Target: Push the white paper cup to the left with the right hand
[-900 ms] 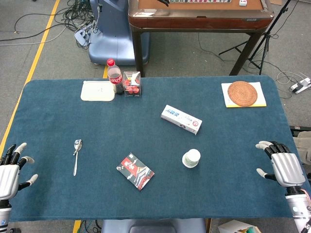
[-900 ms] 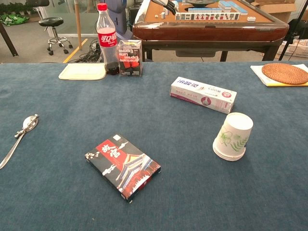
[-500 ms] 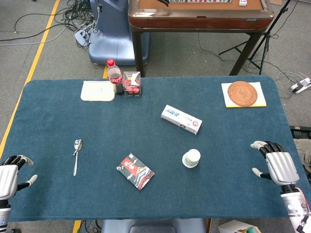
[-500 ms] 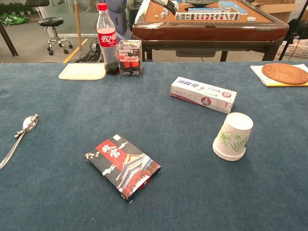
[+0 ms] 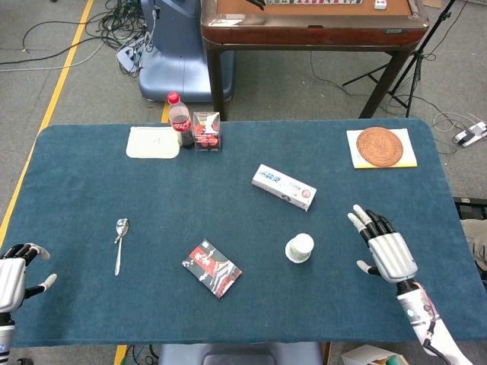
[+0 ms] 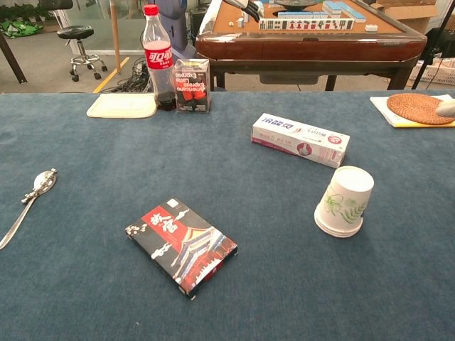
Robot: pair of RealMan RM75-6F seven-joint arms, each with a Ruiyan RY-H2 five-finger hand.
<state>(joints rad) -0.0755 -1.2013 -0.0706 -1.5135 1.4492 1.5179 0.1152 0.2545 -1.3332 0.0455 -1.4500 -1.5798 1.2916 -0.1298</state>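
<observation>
The white paper cup point(image 5: 300, 248) point(image 6: 345, 202) stands upside down on the blue table, right of centre; it carries a green leaf print. My right hand point(image 5: 386, 248) is open with fingers spread, a short way to the right of the cup and apart from it. In the chest view only a fingertip point(image 6: 446, 108) shows at the right edge. My left hand point(image 5: 14, 268) hovers over the table's near left corner, holding nothing, fingers partly curled.
A red and black card box point(image 5: 212, 268) lies left of the cup. A toothpaste box point(image 5: 284, 186) lies behind it. A spoon point(image 5: 120, 242), a cola bottle point(image 5: 180, 120), a white tray point(image 5: 153, 142) and a woven coaster point(image 5: 380, 146) sit further off.
My right hand has moved left from the table's right edge toward the cup. The left hand has drawn back slightly. The cup has not moved.
</observation>
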